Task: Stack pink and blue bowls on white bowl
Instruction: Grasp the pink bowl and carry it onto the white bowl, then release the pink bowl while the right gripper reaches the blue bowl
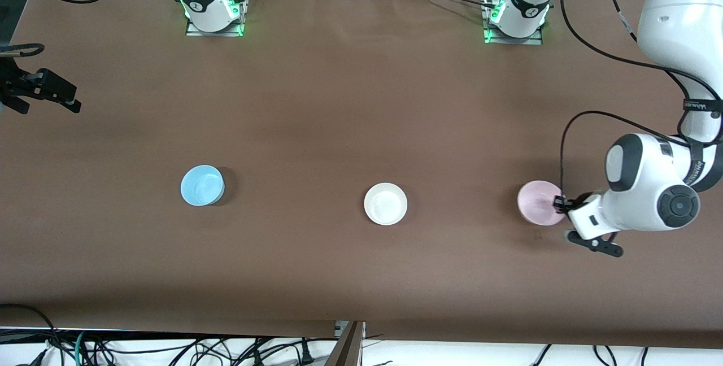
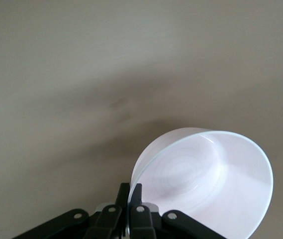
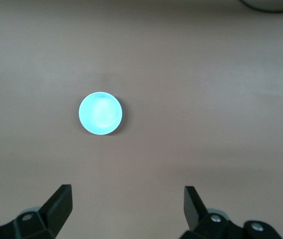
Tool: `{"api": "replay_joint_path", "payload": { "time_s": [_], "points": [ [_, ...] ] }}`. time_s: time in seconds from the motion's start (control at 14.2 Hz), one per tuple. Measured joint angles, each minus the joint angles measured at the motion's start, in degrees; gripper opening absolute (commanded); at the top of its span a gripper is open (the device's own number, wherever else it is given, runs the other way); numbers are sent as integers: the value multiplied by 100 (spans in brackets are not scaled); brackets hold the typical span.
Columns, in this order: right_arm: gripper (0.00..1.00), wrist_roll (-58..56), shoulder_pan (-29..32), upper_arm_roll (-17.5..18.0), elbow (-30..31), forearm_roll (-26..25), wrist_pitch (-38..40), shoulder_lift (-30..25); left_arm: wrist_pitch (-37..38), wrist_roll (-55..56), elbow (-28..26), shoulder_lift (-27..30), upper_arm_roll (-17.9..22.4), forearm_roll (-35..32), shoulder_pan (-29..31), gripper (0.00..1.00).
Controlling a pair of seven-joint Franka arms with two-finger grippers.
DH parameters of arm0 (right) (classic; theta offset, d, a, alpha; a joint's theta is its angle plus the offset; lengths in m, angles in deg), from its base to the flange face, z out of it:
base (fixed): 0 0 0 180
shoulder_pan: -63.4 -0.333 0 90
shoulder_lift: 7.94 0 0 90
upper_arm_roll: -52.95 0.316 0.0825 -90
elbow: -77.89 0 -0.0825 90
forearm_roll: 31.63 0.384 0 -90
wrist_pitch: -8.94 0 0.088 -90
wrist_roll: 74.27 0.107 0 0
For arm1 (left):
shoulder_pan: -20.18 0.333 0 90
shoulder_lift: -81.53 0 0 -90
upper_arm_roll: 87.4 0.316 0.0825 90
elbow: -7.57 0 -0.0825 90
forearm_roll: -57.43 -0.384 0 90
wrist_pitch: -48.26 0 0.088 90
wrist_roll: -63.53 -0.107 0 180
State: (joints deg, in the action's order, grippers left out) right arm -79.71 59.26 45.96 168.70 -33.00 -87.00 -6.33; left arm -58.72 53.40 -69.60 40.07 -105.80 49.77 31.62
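Left gripper (image 1: 559,203) clamped tight on the rim of the pink bowl (image 1: 538,202) at the left arm's end of the table (image 1: 339,100). White bowl (image 1: 386,203) sits mid-table, blue bowl (image 1: 201,185) toward the right arm's end — untouched. Right gripper (image 3: 127,201) waits high above the table, jaws fully apart, empty.

table (image 1: 339,100): I see a matt brown covering, cloth-like, with faint creases.
pink bowl (image 1: 536,201): looks to me like smooth plastic with a soft sheen; faint rings show inside.
white bowl (image 1: 386,203): glossy smooth plastic.
blue bowl (image 1: 201,185): smooth plastic, lightly glossy.
left pincer (image 2: 130,196): I read its fingers as matt black plastic with small metal screws.
arm shells (image 1: 649,185): glossy white plastic, dark grey caps.
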Motion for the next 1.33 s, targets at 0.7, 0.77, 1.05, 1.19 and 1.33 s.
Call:
{"api": "replay_joint_path", "payload": {
  "time_s": [0.7, 0.77, 1.05, 1.19, 1.33],
  "points": [
    [99, 43, -147, 41, 1, 20, -32, 402, -909, 4452, 152, -345, -270, 1150, -2103, 0],
    [99, 43, -156, 46, 0, 21, 47, 402, -1008, 4744, 153, -394, -254, 1150, -2246, 0],
    [99, 47, -168, 47, 23, 34, 229, 561, -1737, 5484, 158, -654, -135, 1150, -2504, 0],
    [99, 48, -167, 47, 43, 36, 422, 674, -1919, 5533, 164, -753, 75, 1150, -2652, 0],
    [99, 48, -168, 47, 312, 39, 204, 610, -1941, 5534, 170, -795, 394, 1150, -2865, 0]
  ]
}}
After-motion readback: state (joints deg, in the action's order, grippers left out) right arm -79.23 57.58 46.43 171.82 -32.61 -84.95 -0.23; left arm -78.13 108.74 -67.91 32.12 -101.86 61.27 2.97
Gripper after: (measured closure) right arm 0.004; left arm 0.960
